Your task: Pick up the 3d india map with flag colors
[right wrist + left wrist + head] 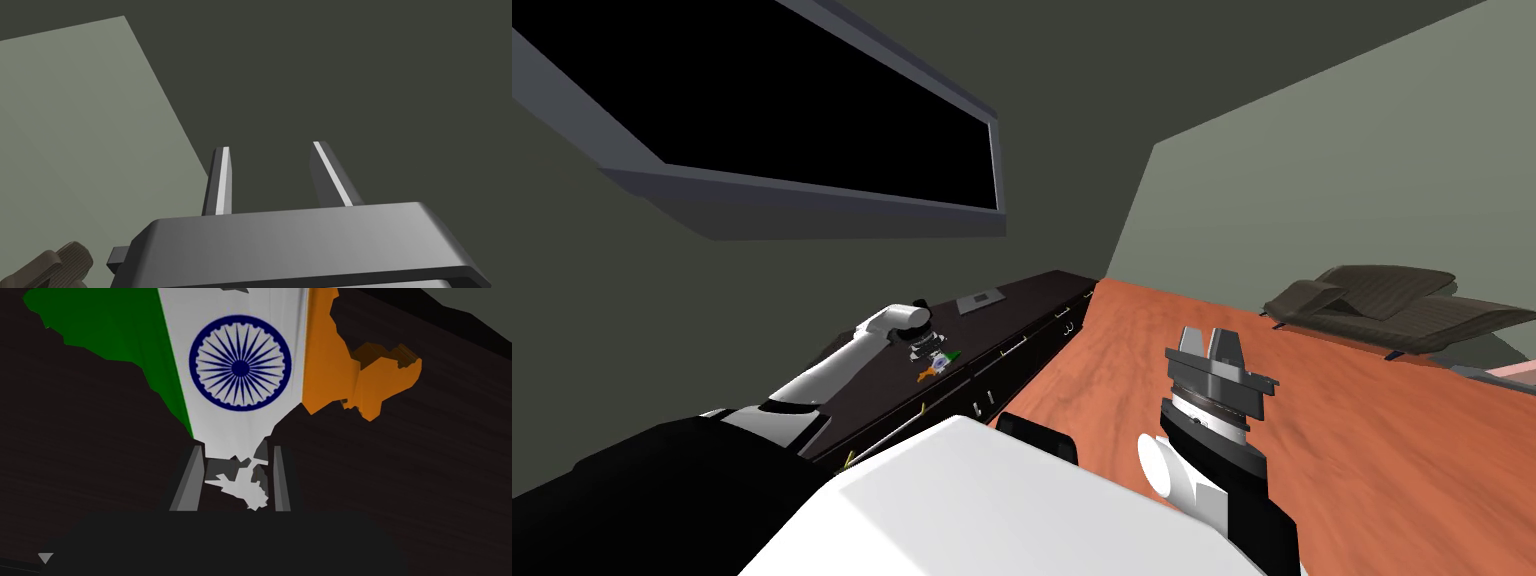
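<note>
The India map (pixel 240 363) is a flat cut-out with a green band, a white band bearing a blue spoked wheel, and an orange band. It lies on a dark cabinet top (pixel 100 463). My left gripper (pixel 237 446) is open just above the map's narrow jagged white end, one finger on each side. In the head view the map (pixel 938 366) is a small coloured shape just beneath my left gripper (pixel 925 352), with the arm stretched over the cabinet. My right gripper (pixel 1209 340) is raised over the floor, away from the cabinet, and stands open (pixel 272 145) with nothing between its fingers.
The long dark cabinet (pixel 1012 310) runs along the left wall, with drawer handles on its front and a small grey flat item (pixel 979 299) farther along its top. A reddish wooden floor (pixel 1362 430) spreads to the right. A brown lounger (pixel 1372 300) stands by the far wall.
</note>
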You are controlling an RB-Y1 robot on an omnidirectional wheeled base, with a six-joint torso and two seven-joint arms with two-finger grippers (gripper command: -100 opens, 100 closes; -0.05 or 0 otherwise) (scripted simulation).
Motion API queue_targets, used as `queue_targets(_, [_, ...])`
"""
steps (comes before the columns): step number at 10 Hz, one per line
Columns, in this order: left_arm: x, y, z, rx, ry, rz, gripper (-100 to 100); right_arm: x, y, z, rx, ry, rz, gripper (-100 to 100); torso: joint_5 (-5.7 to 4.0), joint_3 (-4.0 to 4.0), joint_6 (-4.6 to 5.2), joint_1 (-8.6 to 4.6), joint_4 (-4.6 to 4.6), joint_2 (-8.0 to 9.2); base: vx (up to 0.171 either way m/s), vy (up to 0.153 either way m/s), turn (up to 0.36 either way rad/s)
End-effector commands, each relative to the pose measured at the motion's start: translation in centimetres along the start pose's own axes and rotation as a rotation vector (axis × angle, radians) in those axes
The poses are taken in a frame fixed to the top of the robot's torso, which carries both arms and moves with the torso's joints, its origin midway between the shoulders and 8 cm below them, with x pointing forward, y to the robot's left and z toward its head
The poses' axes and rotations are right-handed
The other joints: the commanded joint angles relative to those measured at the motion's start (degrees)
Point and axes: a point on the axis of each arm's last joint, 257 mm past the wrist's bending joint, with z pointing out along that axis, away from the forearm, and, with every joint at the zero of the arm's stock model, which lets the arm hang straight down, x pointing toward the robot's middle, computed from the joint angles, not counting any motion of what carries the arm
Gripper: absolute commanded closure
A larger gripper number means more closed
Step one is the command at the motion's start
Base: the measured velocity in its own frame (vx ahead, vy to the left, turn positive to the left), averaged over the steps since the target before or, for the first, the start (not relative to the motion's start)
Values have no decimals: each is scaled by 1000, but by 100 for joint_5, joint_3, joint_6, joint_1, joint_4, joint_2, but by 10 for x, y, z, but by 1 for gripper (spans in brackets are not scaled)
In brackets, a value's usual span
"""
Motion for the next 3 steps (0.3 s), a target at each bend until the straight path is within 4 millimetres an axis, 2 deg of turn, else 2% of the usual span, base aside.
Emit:
queue_targets(1, [3, -1, -1, -1, 0, -31, 100, 0, 0, 0, 0, 0, 0, 0, 0, 0, 0, 0, 0, 0, -49, 33, 3])
queue_targets(2, [2, -1, -1, 0, 0, -16, 100, 0, 0, 0, 0, 0, 0, 0, -2, -2, -5, -8, 0, -4, -15, 10, 4])
queue_targets(3, [2, -1, -1, -1, 0, -20, 0, 0, 0, 0, 0, 0, 0, 0, -4, -7, -4, -16, -2, -15, 0, 0, 0])
